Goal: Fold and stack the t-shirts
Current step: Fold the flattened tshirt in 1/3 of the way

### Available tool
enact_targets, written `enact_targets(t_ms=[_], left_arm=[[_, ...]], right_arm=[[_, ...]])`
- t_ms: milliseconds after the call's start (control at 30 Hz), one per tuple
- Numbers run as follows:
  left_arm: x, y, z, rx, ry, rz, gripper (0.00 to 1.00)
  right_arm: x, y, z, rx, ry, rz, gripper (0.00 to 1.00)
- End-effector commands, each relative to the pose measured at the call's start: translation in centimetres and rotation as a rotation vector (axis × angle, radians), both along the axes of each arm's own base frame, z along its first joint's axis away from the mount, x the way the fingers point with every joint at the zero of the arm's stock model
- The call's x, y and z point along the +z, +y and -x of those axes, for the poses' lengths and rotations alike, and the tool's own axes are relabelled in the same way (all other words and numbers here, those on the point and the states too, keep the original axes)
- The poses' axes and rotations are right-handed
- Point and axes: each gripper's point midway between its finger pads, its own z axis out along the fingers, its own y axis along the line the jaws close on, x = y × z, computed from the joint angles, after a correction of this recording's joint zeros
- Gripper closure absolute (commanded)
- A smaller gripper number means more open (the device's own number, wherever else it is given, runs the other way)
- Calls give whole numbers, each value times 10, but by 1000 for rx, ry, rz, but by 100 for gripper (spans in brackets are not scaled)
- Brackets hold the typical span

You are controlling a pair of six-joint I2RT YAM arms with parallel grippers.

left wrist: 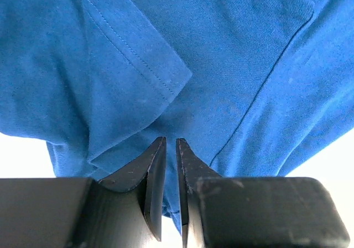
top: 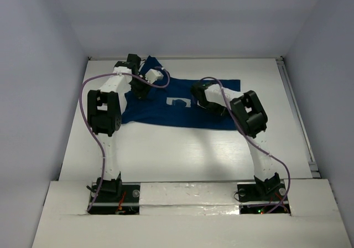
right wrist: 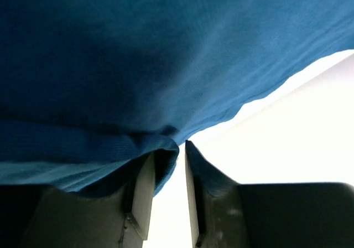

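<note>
One blue t-shirt [top: 160, 114] with a white chest print [top: 177, 102] lies spread across the far half of the white table. My left gripper [top: 141, 90] is at its left end, near a sleeve. In the left wrist view the left gripper [left wrist: 171, 143] has its jaws nearly together above the t-shirt [left wrist: 221, 65], beside a stitched sleeve hem [left wrist: 138, 54]. My right gripper [top: 198, 93] is over the shirt's right half. In the right wrist view the right gripper [right wrist: 182, 144] stands slightly apart, and the t-shirt [right wrist: 138, 54] drapes over its left finger [right wrist: 141, 192].
Bare white table [top: 182, 154] lies between the shirt and the arm bases. White walls close in the left, back and right sides. A rail [top: 293, 104] runs along the table's right edge. Purple cables loop off both arms.
</note>
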Motion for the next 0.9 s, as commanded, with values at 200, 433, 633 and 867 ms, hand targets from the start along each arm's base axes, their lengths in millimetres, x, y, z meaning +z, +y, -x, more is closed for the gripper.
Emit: enact_targets(t_ms=[200,433,633,867], left_arm=[[22,-2,9,-16,-25,17,90],[21,-2,10,-13,-20,17,91],[20,-2,12,-14,-12,19,92],[16,-2,15,-12,-2,21,93]], right_arm=[[13,-7,-30,-33,-150,27,64],[17,-16,-40,-62,-207,47,65],[22,-24,-47,-85,-238,61,65],[25,-33,-60,-102,-282,86,65]])
